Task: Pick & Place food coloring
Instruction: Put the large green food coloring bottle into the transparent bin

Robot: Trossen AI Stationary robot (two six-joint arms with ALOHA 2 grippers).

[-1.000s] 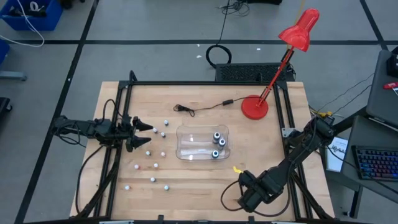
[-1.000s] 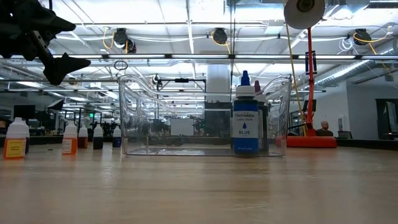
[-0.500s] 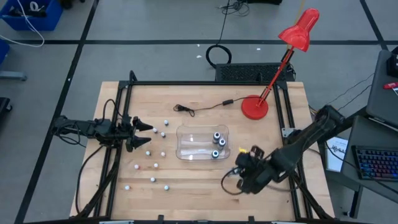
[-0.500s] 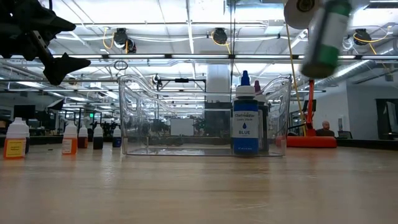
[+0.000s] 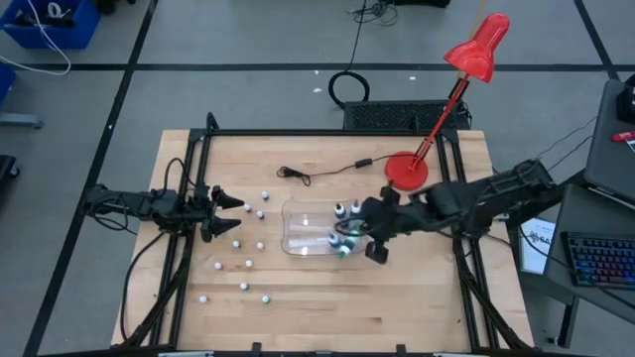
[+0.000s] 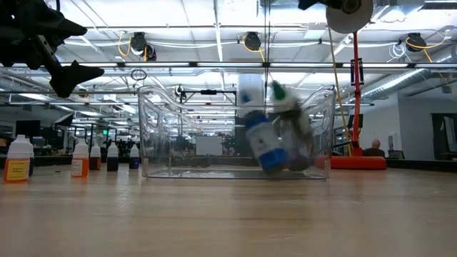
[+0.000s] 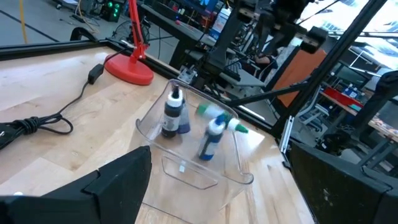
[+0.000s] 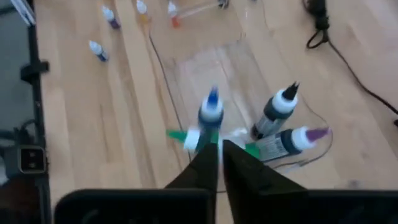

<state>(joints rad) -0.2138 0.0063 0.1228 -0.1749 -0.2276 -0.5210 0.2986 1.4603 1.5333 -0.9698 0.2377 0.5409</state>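
The right gripper (image 5: 374,241) hangs over the right end of the clear plastic tub (image 5: 303,230), its jaws pressed almost together with only a thin slit between them and nothing pinched. Just ahead of those jaws, inside the tub, sit several food coloring bottles: a blue-capped bottle (image 8: 210,113) tilted and blurred, a green-capped bottle (image 8: 181,137) lying on its side right at the fingertips (image 8: 208,158), a dark bottle (image 8: 275,112) standing beside them, and a purple-tipped bottle (image 8: 292,140) standing too. In the low view the blue-labelled one leans over inside the tub, smeared by motion, with the green cap beside it. The left gripper (image 5: 226,213) waits well apart over the tabletop's (image 5: 317,302) left edge, jaws spread wide and empty. Just ahead of these jaws, between them and the tub, a scatter of small white-capped bottles (image 5: 260,212) stands on the wood. Beyond the right jaws, a red desk lamp (image 5: 407,171) stands at the far side, its black cord (image 5: 322,174) trailing toward the middle.
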